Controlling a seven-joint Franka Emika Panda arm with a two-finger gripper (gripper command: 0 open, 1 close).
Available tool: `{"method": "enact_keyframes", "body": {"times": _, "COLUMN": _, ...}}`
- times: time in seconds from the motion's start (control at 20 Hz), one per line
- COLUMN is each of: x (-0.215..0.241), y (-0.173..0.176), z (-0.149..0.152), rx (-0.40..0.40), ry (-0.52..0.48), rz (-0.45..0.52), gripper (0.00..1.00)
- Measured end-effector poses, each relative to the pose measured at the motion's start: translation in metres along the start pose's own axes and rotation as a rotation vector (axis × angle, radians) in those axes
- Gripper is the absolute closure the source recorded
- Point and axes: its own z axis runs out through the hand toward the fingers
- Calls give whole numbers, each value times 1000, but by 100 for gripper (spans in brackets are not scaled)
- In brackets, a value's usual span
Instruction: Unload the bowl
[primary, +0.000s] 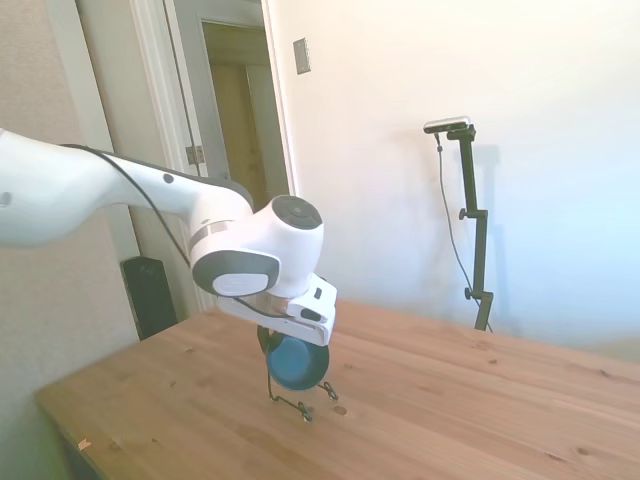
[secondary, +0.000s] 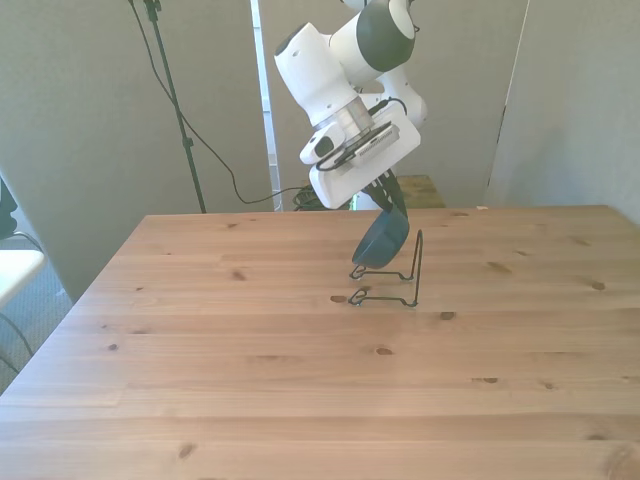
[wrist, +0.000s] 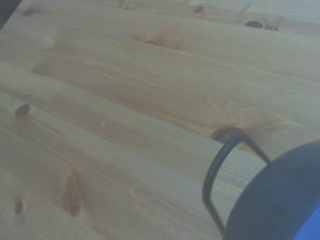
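A pale wooden plank table (secondary: 200, 380) was set before plain light walls, with a doorway seen behind it in the side view. The white arm's two-finger gripper (secondary: 390, 195) was lowered at a tilt over the middle of the table, at the upper rim of the small round dark teal-blue bowl (secondary: 383, 243). Whether the fingers were clamped on that rim or merely around it could not be told, though they were seen below the gripper body in the front view. The bowl was seen on edge and just above the thin black wire rack (secondary: 400, 285), directly under the gripper, at about six o'clock from it in the front view. In the wrist view a wire loop (wrist: 220, 170) was seen just beside the dark curved bowl. The unloading was judged barely begun: the bowl appeared just off the rack, so setting it on the table was left.
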Motion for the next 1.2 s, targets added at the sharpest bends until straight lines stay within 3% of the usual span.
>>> {"method": "enact_keyframes", "body": {"times": 0.4, "x": -77, "y": -8, "z": 11, "rx": -137, "ry": -41, "rz": -44, "gripper": 100}}
{"method": "enact_keyframes", "body": {"times": 0.75, "x": -105, "y": -10, "z": 59, "rx": -265, "ry": -144, "rz": -54, "gripper": 100}}
{"method": "enact_keyframes", "body": {"times": 1.05, "x": -106, "y": -10, "z": 73, "rx": -303, "ry": -127, "rz": -39, "gripper": 100}}
{"method": "enact_keyframes", "body": {"times": 1.2, "x": -102, "y": -12, "z": 79, "rx": -367, "ry": -67, "rz": -6, "gripper": 100}}
